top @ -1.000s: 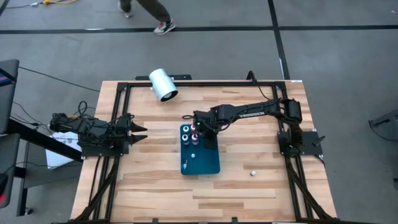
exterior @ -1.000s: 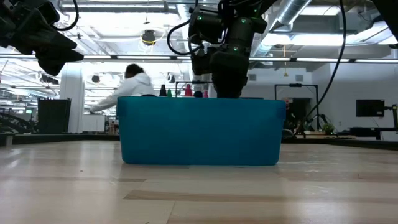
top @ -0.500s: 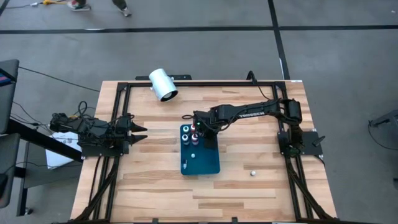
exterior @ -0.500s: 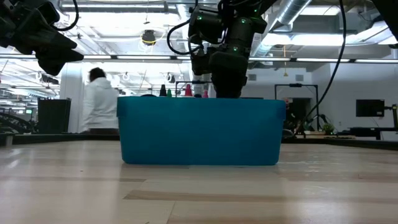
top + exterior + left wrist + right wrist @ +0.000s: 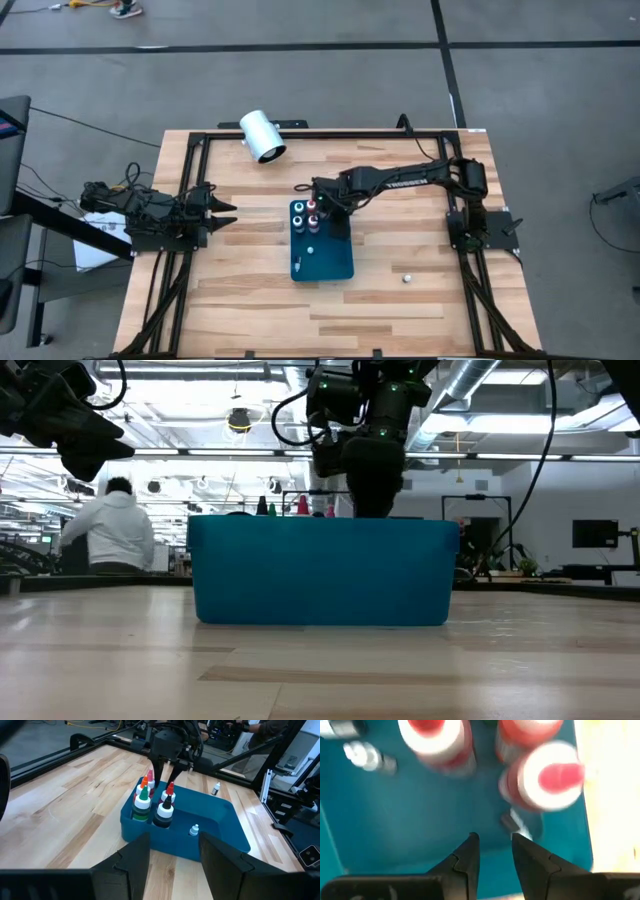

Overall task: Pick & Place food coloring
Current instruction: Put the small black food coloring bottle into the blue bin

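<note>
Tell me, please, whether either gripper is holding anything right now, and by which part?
Nothing is held. The right gripper hangs open above the bottles in the blue tray, fingers empty. The left gripper waits open at the table's left side.

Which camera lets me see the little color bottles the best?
The left wrist view: the bottles stand upright together at one end of the blue tray. The high view shows only tiny dots, the low view just their tips, and the right wrist view blurry tops.

The blue tray's wall (image 5: 320, 570) hides the food coloring bottles' bodies.
</note>
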You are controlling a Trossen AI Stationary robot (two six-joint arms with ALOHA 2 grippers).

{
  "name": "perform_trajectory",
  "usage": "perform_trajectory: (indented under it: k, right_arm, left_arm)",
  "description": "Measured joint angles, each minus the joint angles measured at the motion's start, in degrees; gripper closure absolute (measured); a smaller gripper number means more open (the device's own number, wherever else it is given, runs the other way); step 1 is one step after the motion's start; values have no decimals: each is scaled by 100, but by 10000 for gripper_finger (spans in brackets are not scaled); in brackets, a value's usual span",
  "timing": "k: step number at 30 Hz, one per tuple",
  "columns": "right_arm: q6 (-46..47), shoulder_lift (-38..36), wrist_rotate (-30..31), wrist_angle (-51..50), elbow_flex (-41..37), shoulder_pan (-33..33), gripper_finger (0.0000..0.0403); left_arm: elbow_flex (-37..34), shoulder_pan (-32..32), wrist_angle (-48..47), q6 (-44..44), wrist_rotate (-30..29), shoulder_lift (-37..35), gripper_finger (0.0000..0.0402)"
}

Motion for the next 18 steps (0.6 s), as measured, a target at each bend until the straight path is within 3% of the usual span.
perform_trajectory:
  k: [12, 18]
  right_arm:
    - [141, 9, -4, -2628, 1039, 127, 300]
    - [299, -135, 0, -3076, 970, 410, 300]
  left_arm:
    - [2, -1, 0, 0, -4, -1, 242]
    - [2, -1, 0, 12, -7, -2, 242]
